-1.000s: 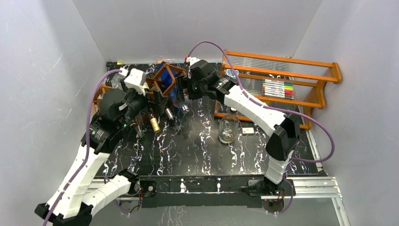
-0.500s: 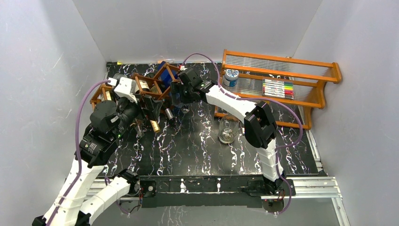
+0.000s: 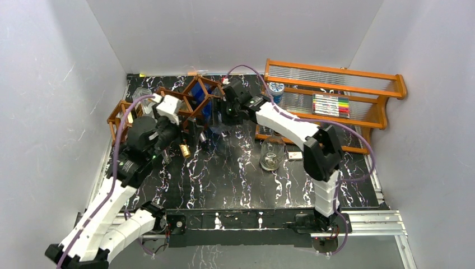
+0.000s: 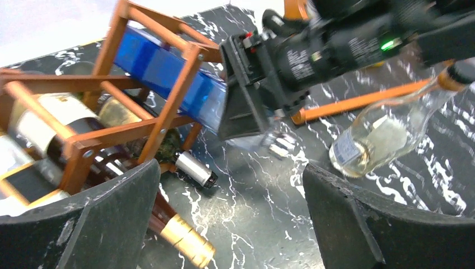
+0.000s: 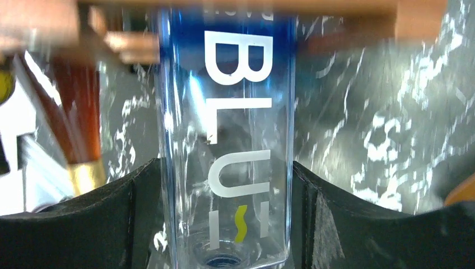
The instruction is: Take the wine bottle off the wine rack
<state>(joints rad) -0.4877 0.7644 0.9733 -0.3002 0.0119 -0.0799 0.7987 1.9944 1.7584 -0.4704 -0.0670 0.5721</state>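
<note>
The wine rack is a dark reddish-brown lattice at the back left, with several bottles lying in its cells. A blue square glass bottle sticks out of its rightmost cell, neck toward the front. My right gripper is shut on this bottle; in the right wrist view both fingers press the sides of the bottle near its shoulder. In the left wrist view the blue bottle lies in the rack. My left gripper is open and empty, above the table in front of the rack.
A gold-capped bottle neck and a silver-capped one stick out of the rack's lower cells. A clear bottle stands mid-table. An orange shelf unit at the back right holds markers and a small jar.
The right arm's elbow has folded in while its gripper stays at the blue bottle. The left arm swung left, then back right toward the rack front.
</note>
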